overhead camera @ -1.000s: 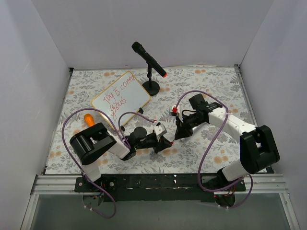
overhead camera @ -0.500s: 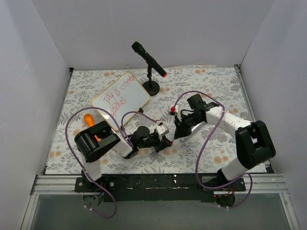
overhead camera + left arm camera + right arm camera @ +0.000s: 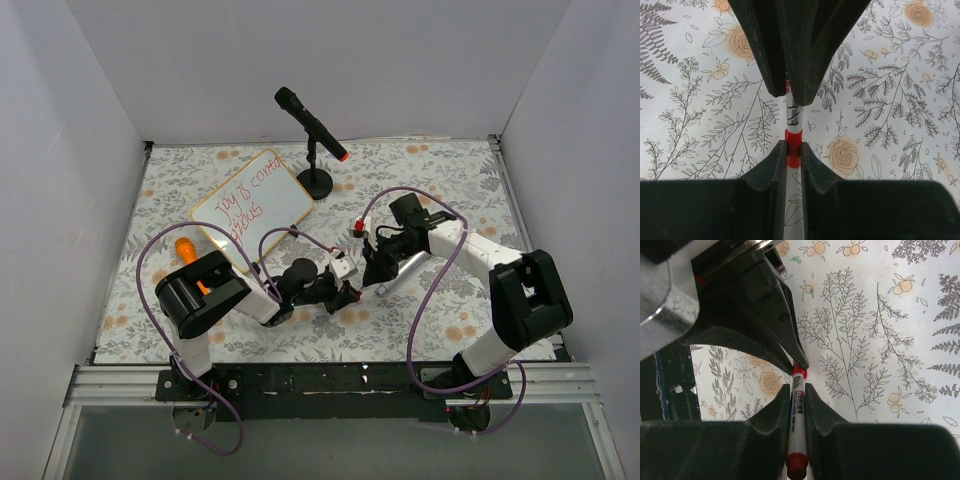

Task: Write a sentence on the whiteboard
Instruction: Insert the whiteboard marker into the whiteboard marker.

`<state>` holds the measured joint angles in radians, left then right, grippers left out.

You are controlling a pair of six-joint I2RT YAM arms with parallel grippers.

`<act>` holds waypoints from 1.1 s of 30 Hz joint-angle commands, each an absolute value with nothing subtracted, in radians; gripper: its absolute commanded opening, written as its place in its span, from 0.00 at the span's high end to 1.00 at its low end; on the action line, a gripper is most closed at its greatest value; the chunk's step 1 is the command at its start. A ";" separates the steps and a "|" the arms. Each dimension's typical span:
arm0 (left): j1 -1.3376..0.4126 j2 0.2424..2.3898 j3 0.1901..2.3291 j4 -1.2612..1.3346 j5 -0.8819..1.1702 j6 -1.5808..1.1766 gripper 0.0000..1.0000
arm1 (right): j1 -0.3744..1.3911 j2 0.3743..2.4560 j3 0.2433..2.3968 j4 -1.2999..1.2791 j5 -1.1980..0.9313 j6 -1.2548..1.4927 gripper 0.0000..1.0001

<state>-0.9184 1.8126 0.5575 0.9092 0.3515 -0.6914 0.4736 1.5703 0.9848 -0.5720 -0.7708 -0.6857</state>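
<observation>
Gripping one red marker (image 3: pixel 794 119) from opposite ends, two hands, the left hand (image 3: pixel 343 290) and the right hand (image 3: pixel 371 276), meet tip to tip at mid-counter. One whiteboard (image 3: pixel 290 205) lies well apart, far-left of both, bearing the sentence (image 3: pixel 243 208) — one microphone (image 3: pixel 311 124) stands just beside its corner. Bare floral counter (image 3: pixel 450 180) lies open on the right.

whiteboard (image 3: pixel 283 192): rear left | sentence (image 3: pixel 245 204): on whiteboard | left pincer (image 3: pixel 349 293), right pincer (image 3: pixel 372 275): close together
</observation>
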 commanded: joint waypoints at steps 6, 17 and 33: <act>-0.920 1.717 0.741 1.258 0.330 -0.644 1.00 | 0.540 1.617 0.953 -0.595 -0.833 -0.664 0.99; -0.920 1.623 0.606 1.195 0.331 -0.664 0.99 | 0.523 1.563 0.957 -0.592 -0.781 -0.666 0.99; -0.920 1.566 0.509 1.186 0.319 -0.692 0.61 | 0.509 1.575 0.971 -0.583 -0.764 -0.655 0.99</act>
<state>-0.9184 1.6028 0.5182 1.1225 0.3210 -0.6930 0.5045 1.5646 0.9703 -0.5724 -0.7811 -0.6544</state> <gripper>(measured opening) 0.365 0.186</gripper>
